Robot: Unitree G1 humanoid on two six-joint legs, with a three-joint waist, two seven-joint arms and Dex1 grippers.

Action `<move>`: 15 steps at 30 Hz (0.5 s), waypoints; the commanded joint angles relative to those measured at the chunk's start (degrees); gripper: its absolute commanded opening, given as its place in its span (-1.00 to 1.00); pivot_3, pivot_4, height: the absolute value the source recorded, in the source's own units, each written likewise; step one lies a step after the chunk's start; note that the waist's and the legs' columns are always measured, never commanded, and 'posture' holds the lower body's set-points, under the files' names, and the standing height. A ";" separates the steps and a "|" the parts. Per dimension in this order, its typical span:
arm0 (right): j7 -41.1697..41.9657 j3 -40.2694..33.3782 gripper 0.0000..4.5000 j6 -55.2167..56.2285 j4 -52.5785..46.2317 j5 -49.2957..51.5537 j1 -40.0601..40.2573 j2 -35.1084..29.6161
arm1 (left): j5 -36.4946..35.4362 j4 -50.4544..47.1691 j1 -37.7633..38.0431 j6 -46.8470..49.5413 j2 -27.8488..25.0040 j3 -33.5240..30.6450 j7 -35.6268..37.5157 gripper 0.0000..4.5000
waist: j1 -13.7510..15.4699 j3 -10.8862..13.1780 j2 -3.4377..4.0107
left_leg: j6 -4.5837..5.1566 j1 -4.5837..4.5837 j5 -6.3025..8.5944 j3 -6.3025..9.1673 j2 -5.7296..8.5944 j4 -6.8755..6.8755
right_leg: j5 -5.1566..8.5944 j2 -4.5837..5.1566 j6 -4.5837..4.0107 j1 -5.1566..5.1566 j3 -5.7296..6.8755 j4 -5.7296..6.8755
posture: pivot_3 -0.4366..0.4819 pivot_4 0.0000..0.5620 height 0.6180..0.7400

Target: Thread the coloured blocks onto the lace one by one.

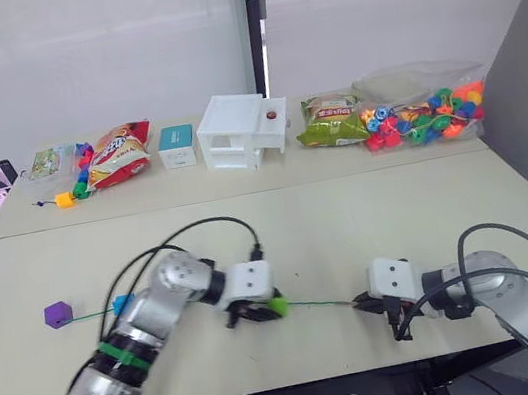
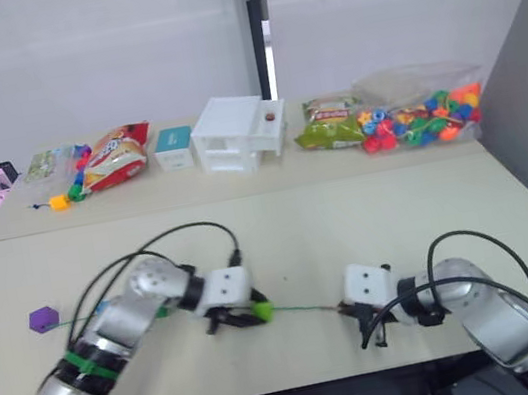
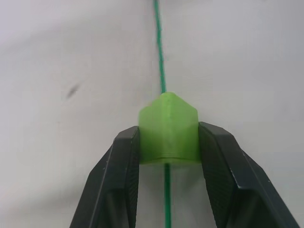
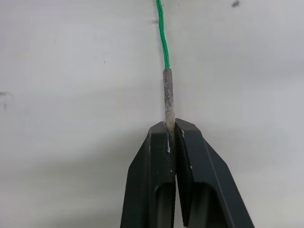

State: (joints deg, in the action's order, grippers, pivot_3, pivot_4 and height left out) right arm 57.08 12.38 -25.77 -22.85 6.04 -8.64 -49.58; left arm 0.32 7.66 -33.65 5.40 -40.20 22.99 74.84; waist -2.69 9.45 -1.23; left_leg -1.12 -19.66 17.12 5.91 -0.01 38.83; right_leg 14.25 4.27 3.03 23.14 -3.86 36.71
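Both arms reach low over the counter (image 1: 369, 220), forearms bent inward so the 2 pincers face each other along 1 line. The left arm lies nearly flat, its elbow out to the robot's left. The right arm curls in from the robot's right with its wrist close to the surface.

The left pincer (image 3: 168, 142) is clamped on the light green block (image 3: 168, 130), 1 finger on each side face. The lace (image 1: 317, 302) passes through that block and stretches straight to the right pincer (image 4: 171, 135), which is pinched tight on the lace's grey tip (image 4: 168, 95).

Behind the left pincer, along the lace, sit the blue block (image 1: 122, 304) and, farther out, 1 purple block (image 1: 58, 314).
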 commanded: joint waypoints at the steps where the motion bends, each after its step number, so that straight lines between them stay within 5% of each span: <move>1: -0.01 -1.39 -1.00 0.38 -0.29 0.38 0.49 -0.48 | 4.50 9.45 2.84 -2.64 -8.33 -2.65 -1.06 -0.41 | -0.11 -0.01 0.01 | 0.00 0.08 0.00 -0.02 -0.02 -0.01 | 0.01 -0.01 -0.01 -0.04 0.00 0.00 | -0.05 -0.47 1.00; 8: -0.14 -1.31 -1.00 0.59 0.04 0.11 0.10 0.00 | 4.26 13.19 6.56 -4.99 -16.99 -6.72 -0.17 -0.41 | -0.19 -0.06 0.12 | 0.01 0.29 0.01 -0.14 -0.03 -0.10 | 0.14 0.01 -0.04 -0.12 -0.03 0.08 | -0.05 -0.47 1.00; 15: -0.81 -1.24 -1.00 1.42 2.30 -1.23 -1.66 0.09 | 2.85 9.18 10.45 -1.99 -18.85 -8.97 0.23 -0.41 | -0.54 -0.04 0.18 | 0.02 0.32 0.01 -0.21 -0.05 -0.18 | 0.18 0.01 -0.08 -0.07 -0.06 0.18 | -0.05 -0.47 1.00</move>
State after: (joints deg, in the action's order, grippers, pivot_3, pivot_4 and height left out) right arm 57.05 12.12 -24.94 -21.19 5.66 -9.37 -49.37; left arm 0.38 15.43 -25.61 1.39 -58.17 12.07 74.47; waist -3.24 9.40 -1.05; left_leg -1.10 -19.34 17.13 5.69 -0.06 38.65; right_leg 14.43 4.30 2.95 23.07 -3.92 36.89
